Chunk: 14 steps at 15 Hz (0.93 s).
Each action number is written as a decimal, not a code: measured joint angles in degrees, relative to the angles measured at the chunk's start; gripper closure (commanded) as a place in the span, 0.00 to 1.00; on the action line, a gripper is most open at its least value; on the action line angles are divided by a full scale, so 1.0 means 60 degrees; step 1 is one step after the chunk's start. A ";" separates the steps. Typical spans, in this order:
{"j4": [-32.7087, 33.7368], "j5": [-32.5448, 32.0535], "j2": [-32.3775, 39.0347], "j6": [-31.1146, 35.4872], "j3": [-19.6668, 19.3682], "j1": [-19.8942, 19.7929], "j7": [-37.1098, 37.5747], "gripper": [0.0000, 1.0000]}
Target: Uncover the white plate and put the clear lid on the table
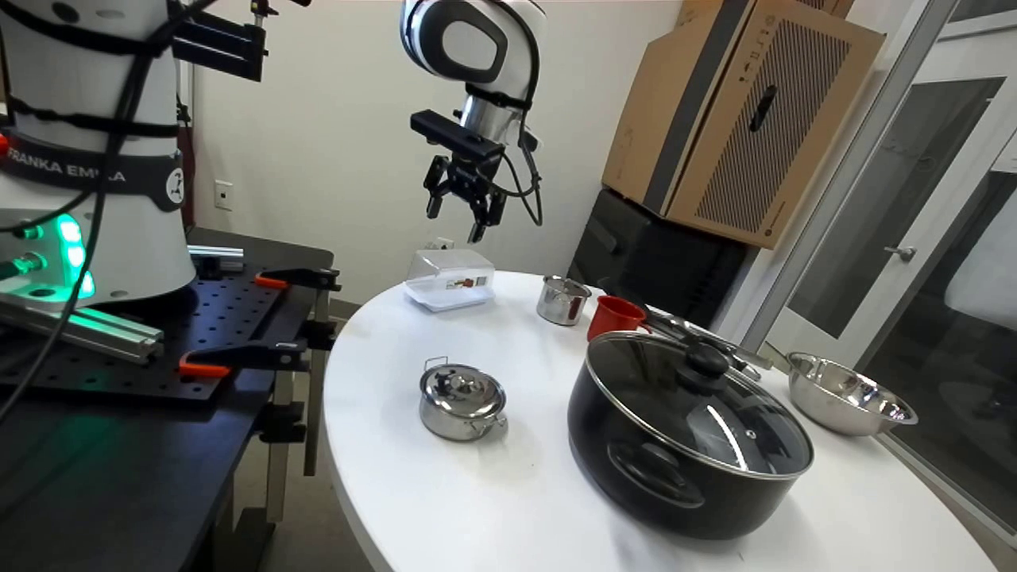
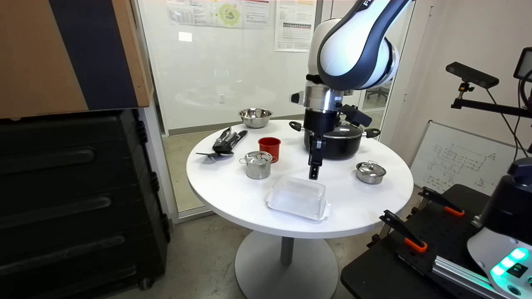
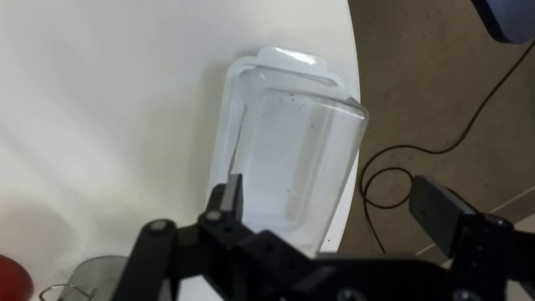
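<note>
The white plate [image 1: 450,302] lies near the edge of the round white table [image 1: 381,477]. The clear lid [image 1: 451,267] stands over it; both also show in an exterior view, lid [image 2: 297,193] and plate rim [image 2: 326,211]. In the wrist view the clear lid [image 3: 288,154] covers most of the white plate [image 3: 288,59], whose end tab and one long rim show. My gripper [image 1: 454,224] is open and empty above the lid. In the wrist view the gripper [image 3: 327,192] has one finger over the lid's long side, the other past the table edge.
A lidded steel pot [image 2: 258,166] and a red mug [image 2: 269,149] stand beside the lid. A low steel tin [image 1: 461,401], a black pot [image 1: 675,485], a steel bowl [image 1: 846,395] and utensils [image 2: 227,141] are on the table. Tall cardboard boxes [image 1: 739,119] stand behind.
</note>
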 measured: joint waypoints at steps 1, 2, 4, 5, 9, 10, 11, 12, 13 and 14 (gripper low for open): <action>0.0078 -0.0023 0.0076 0.0000 0.0052 -0.0030 -0.0001 0.00; 0.0128 -0.0026 0.0115 0.0025 0.0100 -0.0060 0.0031 0.00; 0.0159 -0.0063 0.0145 0.0137 0.0174 -0.0102 0.0297 0.00; 0.0159 -0.0126 0.0168 0.0230 0.0206 -0.0112 0.0538 0.00; 0.0154 -0.0848 0.0351 0.0556 0.0285 -0.0117 0.1839 0.00; 0.0155 -0.1094 0.0409 0.0599 0.0285 -0.0125 0.2155 0.00; 0.0155 -0.1336 0.0473 0.0633 0.0285 -0.0142 0.2448 0.00; 0.0159 -0.1557 0.0537 0.0643 0.0285 -0.0168 0.2707 0.00; 0.0166 -0.1744 0.0600 0.0645 0.0284 -0.0201 0.2908 0.00; 0.0174 -0.1886 0.0661 0.0645 0.0284 -0.0238 0.3030 0.00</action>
